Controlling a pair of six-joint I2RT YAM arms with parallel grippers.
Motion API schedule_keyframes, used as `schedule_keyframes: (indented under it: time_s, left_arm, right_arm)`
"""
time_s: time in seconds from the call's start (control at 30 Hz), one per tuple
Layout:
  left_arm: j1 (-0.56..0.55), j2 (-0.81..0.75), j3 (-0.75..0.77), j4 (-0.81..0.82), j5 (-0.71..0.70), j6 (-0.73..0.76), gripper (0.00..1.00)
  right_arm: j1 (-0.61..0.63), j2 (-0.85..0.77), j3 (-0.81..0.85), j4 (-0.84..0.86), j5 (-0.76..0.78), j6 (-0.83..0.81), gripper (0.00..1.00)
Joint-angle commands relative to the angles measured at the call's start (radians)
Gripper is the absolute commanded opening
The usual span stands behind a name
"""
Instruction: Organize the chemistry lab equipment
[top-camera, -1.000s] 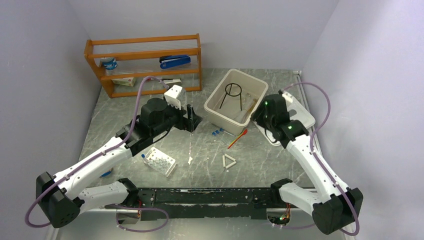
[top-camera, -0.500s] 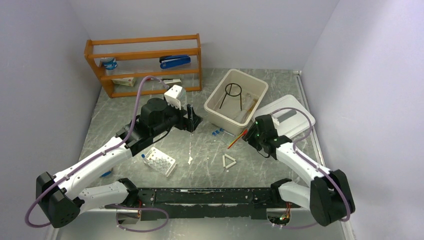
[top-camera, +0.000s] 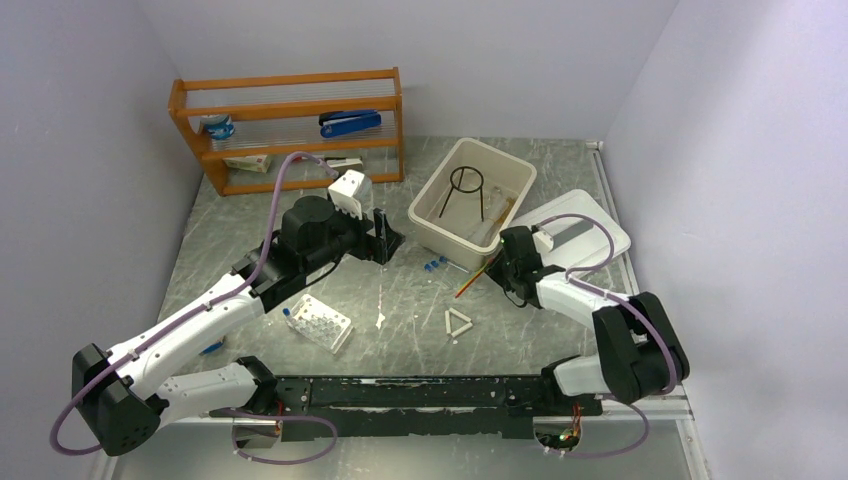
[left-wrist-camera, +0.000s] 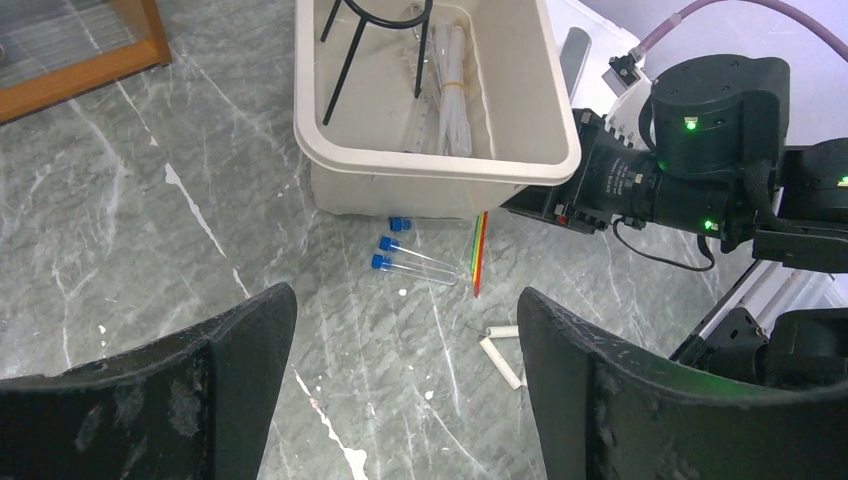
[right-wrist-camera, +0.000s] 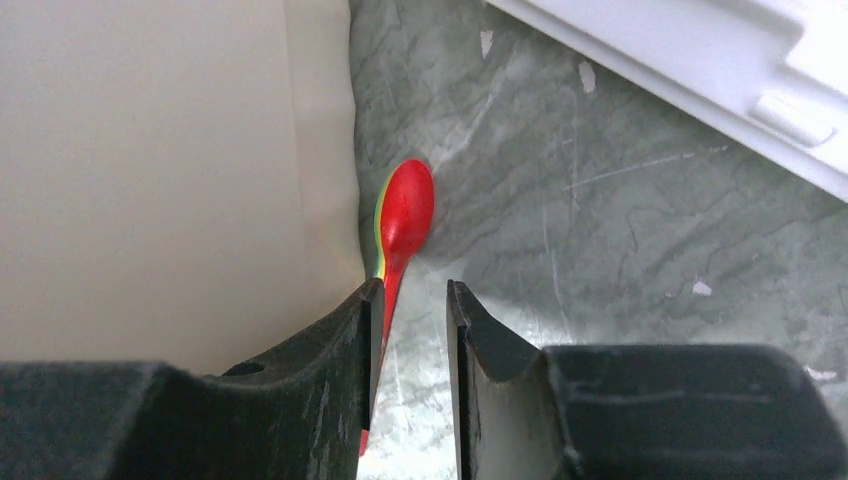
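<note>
The stack of coloured spoons lies on the table against the beige bin (top-camera: 520, 180). My right gripper (top-camera: 497, 262) is low over it. In the right wrist view the jaws (right-wrist-camera: 413, 290) stand narrowly open, with the spoon handles running between them along the left finger. My left gripper (top-camera: 385, 235) hangs wide open and empty over bare table (left-wrist-camera: 400, 300). Three blue-capped vials (left-wrist-camera: 410, 258) and the white triangle (left-wrist-camera: 500, 350) lie ahead of it. The black wire tripod (left-wrist-camera: 340, 60) and clear tubes (left-wrist-camera: 450, 90) sit inside the bin. The white holed rack (top-camera: 322, 323) stands near the left arm.
A wooden shelf (top-camera: 290, 130) at the back left holds a blue stapler (top-camera: 350, 122) and stationery. A white lid (top-camera: 585, 235) lies to the right of the bin, close behind my right gripper. The bin wall (right-wrist-camera: 150, 150) is tight against the right gripper's left finger.
My right arm came down from beside the bin to the table, and its jaws narrowed around the spoon handles. The left arm stayed still.
</note>
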Motion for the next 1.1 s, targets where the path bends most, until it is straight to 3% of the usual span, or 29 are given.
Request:
schedule_keyframes:
  time_s: [0.0,0.37,0.67,0.87,1.07]
  left_arm:
    - [0.004,-0.001,0.005,0.007,-0.020,0.004,0.85]
    - [0.004,-0.018,-0.009,0.009,-0.037,0.004,0.85]
    - [0.004,-0.022,-0.017,0.014,-0.038,0.001,0.85]
    - [0.004,-0.016,-0.015,0.014,-0.029,-0.001,0.85]
    - [0.004,-0.020,-0.017,0.015,-0.029,-0.001,0.85]
  right_arm:
    - [0.000,0.027,0.017,0.079,0.077,0.017,0.34]
    - [-0.001,0.117,0.029,0.126,0.059,0.012,0.36]
    - [-0.001,0.088,0.080,-0.085,0.124,-0.027,0.16]
    - [-0.002,0.023,0.079,-0.226,0.163,-0.096,0.15]
    - [-0.001,-0.015,0.072,-0.259,0.133,-0.127,0.19]
